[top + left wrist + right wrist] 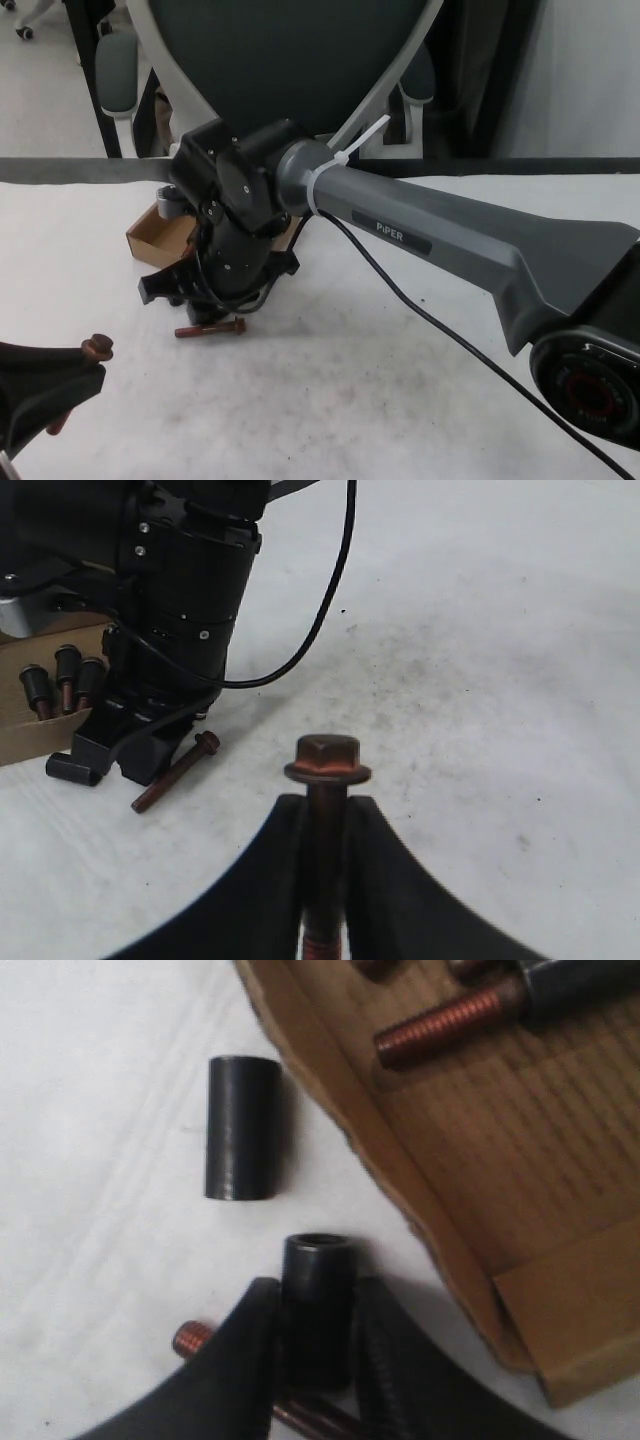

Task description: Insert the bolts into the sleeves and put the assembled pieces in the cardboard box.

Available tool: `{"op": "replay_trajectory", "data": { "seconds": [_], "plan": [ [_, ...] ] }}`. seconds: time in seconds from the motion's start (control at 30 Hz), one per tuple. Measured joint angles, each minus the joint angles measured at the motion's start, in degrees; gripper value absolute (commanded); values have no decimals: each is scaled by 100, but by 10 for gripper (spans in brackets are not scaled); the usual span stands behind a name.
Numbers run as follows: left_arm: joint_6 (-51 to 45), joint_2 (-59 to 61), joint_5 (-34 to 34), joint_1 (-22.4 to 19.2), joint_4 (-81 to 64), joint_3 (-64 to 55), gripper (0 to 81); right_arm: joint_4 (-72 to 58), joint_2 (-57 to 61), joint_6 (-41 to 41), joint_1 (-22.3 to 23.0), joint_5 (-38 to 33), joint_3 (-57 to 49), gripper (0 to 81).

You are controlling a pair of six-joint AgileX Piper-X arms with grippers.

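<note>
One bolt (326,780) fills left fingers (265,885), one sleeve (318,1305) right fingers (232,1365); arm (460,240) labelled.

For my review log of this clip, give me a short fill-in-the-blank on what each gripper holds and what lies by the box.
1. The left gripper is shut on a rusty ____.
2. The right gripper is shut on a black ____.
3. A second black tube lies on the bench just outside the cardboard ____.
Missing words: bolt; sleeve; box.
</note>
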Motion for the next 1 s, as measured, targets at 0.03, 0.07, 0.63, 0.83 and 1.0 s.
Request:
{"op": "replay_trajectory", "data": {
  "seconds": [0.03,0.07,0.63,0.83,1.0],
  "plan": [
    [0,0,0,0,0,0,8,13,0,0,-12,0,0,8],
    [0,0,0,0,0,0,8,42,0,0,-14,-18,0,5],
    [-1454,0,306,0,-1506,0,8,207,-1054,-522,-251,346,136,2],
    [-1986,0,391,0,-1859,0,8,49,-1812,-743,-414,392,679,2],
    [-2116,0,468,0,-1958,0,8,-575,-2763,-769,-433,408,1885,2]
  ]
}}
